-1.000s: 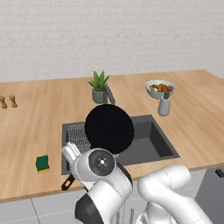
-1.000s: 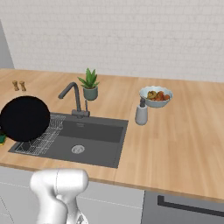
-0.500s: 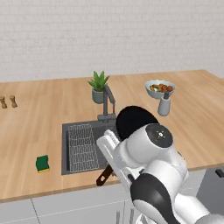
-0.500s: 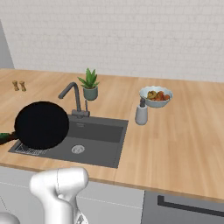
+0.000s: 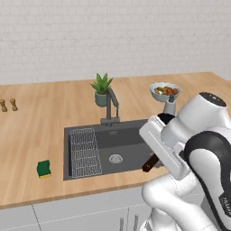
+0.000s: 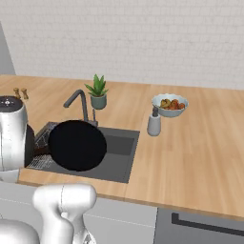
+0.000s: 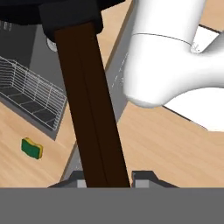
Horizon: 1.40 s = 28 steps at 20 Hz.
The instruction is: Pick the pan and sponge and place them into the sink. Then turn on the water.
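Black and round, the frying pan hangs in the air over the dark grey sink, its flat face turned toward the right base camera and covering much of the basin from that side. In the hand view its long dark handle, reddish-brown toward the near end, runs straight up from between the two finger tips of the tool, which is pinching it from both sides. From the left base view the white arm hides most of the pan, and only the brown end of the handle pokes out below the arm, over the right part of the sink. A wire grid rack lies along the basin's left side, with the round metal drain just beside it. The sponge, green on top with a yellow underside, sits on the wooden counter left of the sink, well apart from the pan. Behind the basin rises the dark faucet, and just behind that a potted green plant. To the right stand a soap dispenser and a bowl of fruit, close together.
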Tool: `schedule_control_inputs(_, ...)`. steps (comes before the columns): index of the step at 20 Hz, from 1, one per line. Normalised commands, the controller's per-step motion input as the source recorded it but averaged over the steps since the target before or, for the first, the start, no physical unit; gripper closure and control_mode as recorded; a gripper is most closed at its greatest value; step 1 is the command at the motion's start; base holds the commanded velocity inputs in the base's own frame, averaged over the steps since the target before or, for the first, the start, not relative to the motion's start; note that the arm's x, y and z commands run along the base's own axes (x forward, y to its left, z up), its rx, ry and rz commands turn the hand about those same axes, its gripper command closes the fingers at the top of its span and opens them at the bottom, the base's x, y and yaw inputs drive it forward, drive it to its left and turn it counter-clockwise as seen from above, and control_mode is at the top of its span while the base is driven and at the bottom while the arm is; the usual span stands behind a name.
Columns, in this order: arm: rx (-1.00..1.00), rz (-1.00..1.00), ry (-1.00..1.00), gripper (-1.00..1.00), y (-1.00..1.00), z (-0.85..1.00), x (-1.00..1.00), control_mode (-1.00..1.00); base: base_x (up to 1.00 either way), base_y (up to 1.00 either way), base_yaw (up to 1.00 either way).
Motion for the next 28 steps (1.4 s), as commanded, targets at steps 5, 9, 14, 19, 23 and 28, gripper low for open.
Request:
schedule_control_inputs(5,0.01,0.04,0.18,1.0,-0.94,0.33,0.14,-1.0,0.0,0.0,0.0)
schedule_control_inputs(9,0.0,0.34,0.03,1.0,-0.67,0.32,0.0,-1.0,0.0,0.0,0.0)
schedule_control_inputs(14,0.0,0.55,0.07,1.0,-0.45,0.02,0.19,-1.0,0.0,0.0,0.0)
schedule_control_inputs(19,-0.01,0.59,0.03,1.0,-0.49,-0.11,0.32,-1.0,0.0,0.0,0.0)
schedule_control_inputs(23,0.0,0.51,-0.27,1.0,-0.69,-0.05,0.04,-1.0,0.0,0.0,0.0)
schedule_control_inputs(28,0.0,0.46,-0.51,1.0,-0.57,-0.08,0.0,-1.0,0.0,0.0,0.0)
